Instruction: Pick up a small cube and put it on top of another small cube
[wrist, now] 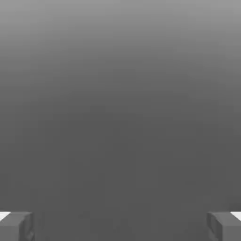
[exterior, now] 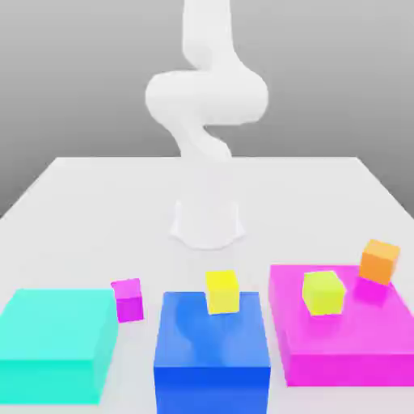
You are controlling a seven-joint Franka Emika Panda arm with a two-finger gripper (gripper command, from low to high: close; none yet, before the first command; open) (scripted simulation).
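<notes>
Exterior view: blue block [exterior: 212, 348] at table's [exterior: 81, 194] near edge, yellow cube [exterior: 221, 291] on top; small magenta cube [exterior: 128, 299] on table (between cyan block [exterior: 57, 344] and blue). Hand view: gripper [wrist: 120, 226] fingers [wrist: 16, 226] wide apart, nothing between.

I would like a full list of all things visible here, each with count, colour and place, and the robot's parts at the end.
table: one, white, under everything.
cyan block: one, large, at the exterior view's left front.
blue block: one, large, front middle.
magenta block: one, large and flat, at the exterior view's right.
magenta cube: one, small, on the table between the cyan and blue blocks.
yellow cubes: two, small; one on the blue block, one on the magenta block.
orange cube: one, small, on the magenta block's far right corner.
arm: one, white, rising behind the blocks from its base.
gripper: one, grey fingers wide apart, holding nothing.
</notes>
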